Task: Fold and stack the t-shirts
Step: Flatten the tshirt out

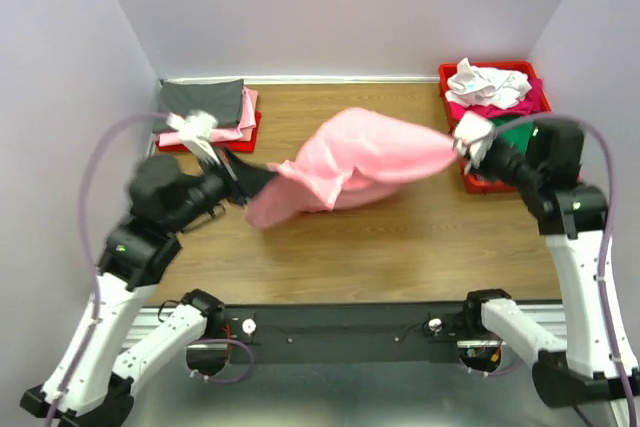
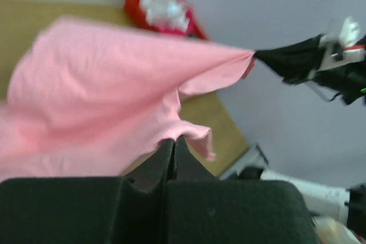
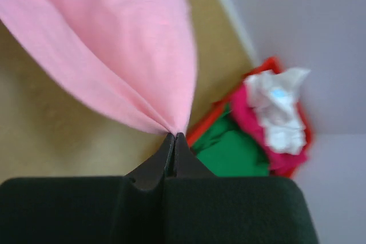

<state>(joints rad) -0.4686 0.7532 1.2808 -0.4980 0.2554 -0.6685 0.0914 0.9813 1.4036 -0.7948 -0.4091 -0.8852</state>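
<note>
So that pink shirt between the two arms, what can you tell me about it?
The pink t-shirt is plain, soft, light pink cloth, unfolded and bunched. It hangs stretched between the arms: the left gripper pinches one edge shut, the right gripper pinches another, pulled to a point. The middle billows and sags toward the wooden table; whether it touches is unclear.

Overhead and close wrist views share t-shirt [image 1: 370, 157].

I held the light pink tee [image 1: 360, 162] stretched mid-air at centre, with folded tees [image 1: 205, 105] far left and crumpled tees [image 1: 490, 85] far right.
</note>
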